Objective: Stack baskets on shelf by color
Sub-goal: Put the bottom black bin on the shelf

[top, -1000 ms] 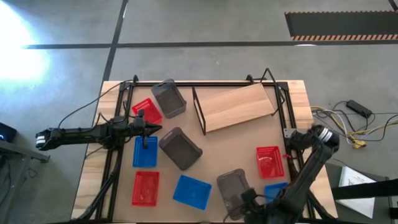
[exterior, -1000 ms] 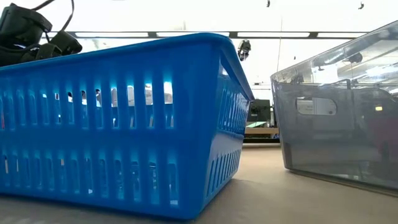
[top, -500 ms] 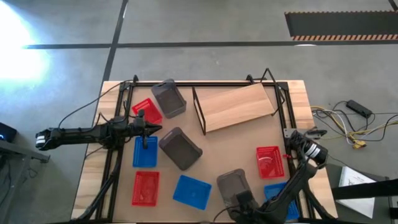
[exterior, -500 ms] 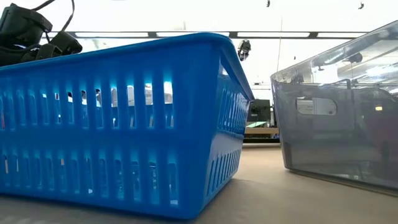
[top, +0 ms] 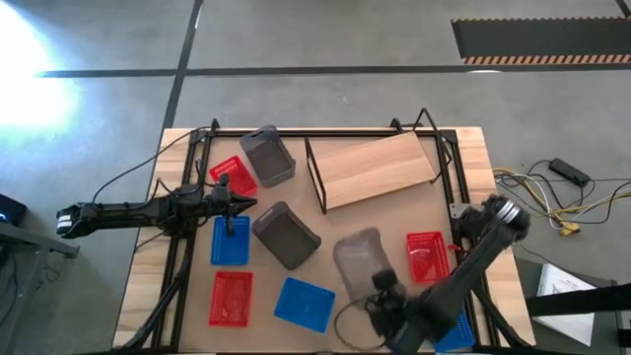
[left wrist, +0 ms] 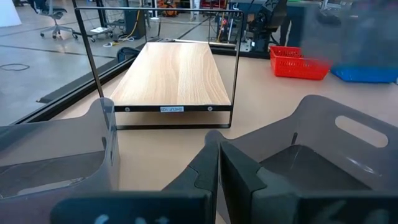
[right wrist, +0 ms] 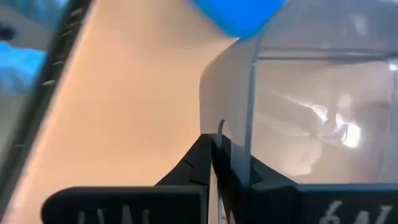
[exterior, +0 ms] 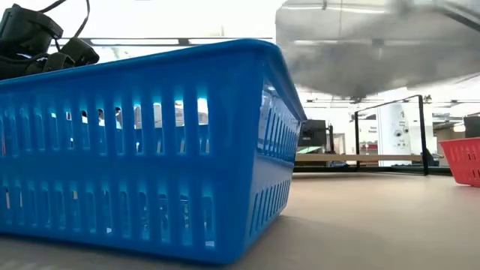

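Note:
My right gripper (top: 381,290) is shut on a dark grey basket (top: 357,258), which shows in the low view as a blurred grey shape (exterior: 375,45) high above the table. My left gripper (top: 235,205) (left wrist: 217,163) stands shut at the table's left, between two more grey baskets (left wrist: 56,155) (left wrist: 326,146), touching nothing. The shelf (top: 375,170) (left wrist: 171,74), a light wooden board on a black wire frame, stands at the far middle. Red baskets (top: 234,176) (top: 230,298) (top: 427,254) and blue baskets (top: 230,240) (top: 304,304) rest with their bottoms on the table. My right gripper (right wrist: 216,155) pinches the grey basket's thin wall at its rim (right wrist: 221,127), at the basket's near end, with the wall standing between the two fingers. The basket is lifted clear of the table and reaches away from the fingers toward the far edge.
A black frame runs around the table's edges (top: 187,247). One more blue basket (top: 459,333) lies half under my right arm at the near right. The big blue basket (exterior: 142,142) fills the low view's left. Bare tabletop lies between the shelf and the lifted basket (top: 375,222).
My right gripper has taken hold of the grey basket at the near edge and has carried it up and toward the far edge. The basket, which stood on the table a second ago, now hangs clear of it. The red basket behind it has come into the low view.

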Motion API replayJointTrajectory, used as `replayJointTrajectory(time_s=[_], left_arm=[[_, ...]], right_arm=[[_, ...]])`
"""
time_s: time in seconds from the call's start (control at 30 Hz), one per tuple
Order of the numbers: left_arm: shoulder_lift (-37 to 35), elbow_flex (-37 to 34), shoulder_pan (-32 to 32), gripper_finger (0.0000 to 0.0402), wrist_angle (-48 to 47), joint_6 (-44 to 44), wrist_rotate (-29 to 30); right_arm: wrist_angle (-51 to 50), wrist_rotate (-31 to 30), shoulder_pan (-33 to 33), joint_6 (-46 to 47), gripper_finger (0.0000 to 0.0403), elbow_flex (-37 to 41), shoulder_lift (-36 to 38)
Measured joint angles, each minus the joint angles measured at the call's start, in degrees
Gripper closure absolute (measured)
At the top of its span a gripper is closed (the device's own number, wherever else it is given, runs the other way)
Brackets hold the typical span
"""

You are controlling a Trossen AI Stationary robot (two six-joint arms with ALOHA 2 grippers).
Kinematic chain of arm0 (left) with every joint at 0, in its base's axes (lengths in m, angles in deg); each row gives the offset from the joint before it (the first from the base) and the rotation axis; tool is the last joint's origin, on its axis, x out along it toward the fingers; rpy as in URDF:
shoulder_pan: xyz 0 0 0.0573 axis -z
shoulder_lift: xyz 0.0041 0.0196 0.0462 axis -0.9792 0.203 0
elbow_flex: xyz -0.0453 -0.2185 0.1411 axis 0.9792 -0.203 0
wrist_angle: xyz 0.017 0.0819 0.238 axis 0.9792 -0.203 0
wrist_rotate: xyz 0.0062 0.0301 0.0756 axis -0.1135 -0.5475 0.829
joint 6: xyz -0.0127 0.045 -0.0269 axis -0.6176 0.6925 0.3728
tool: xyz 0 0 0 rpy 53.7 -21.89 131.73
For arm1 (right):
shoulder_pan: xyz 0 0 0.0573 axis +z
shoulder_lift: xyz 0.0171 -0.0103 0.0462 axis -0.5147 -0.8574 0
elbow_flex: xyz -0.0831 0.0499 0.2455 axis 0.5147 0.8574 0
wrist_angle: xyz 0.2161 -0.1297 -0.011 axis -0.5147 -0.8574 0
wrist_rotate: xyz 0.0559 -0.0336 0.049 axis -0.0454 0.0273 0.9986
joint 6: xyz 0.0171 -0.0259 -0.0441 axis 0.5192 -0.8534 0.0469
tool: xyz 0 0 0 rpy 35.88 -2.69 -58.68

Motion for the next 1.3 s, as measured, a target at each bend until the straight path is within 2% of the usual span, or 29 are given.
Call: replayJointTrajectory(time_s=[0.13,0.27,0.4,0.5,0.63,0.8,1.03,1.3], left_arm=[[0.02,0.00,0.01,0.0402,0.01,-0.02,0.01],[0.02,0.00,-0.01,0.0402,0.01,-0.02,0.01],[0.02,0.00,0.01,0.0402,0.01,0.00,0.00],[0.02,0.00,0.01,0.0402,0.01,-0.02,0.00],[0.02,0.00,0.01,0.0402,0.01,0.01,-0.01],[0.02,0.00,0.01,0.0402,0.01,-0.02,0.01],[0.02,0.00,0.01,0.0402,0.01,-0.02,-0.01],[0.02,0.00,0.01,0.0402,0.01,-0.02,-0.01]], right_arm=[[-2.80,-1.80,-8.28,-6.20,0.0394,0.40,9.12],[-4.41,0.13,-23.03,-15.35,0.0394,2.08,15.55],[-3.67,7.49,-41.75,-27.39,0.0394,5.20,18.32],[-0.63,16.57,-54.19,-35.45,0.0394,8.14,17.65],[6.56,26.86,-64.35,-42.69,0.0394,12.09,14.54],[10.76,28.84,-66.66,-49.11,0.0394,13.64,9.31],[15.19,29.03,-62.59,-51.94,0.0394,13.15,3.70],[16.96,28.85,-58.76,-53.72,0.0394,13.09,1.91]])
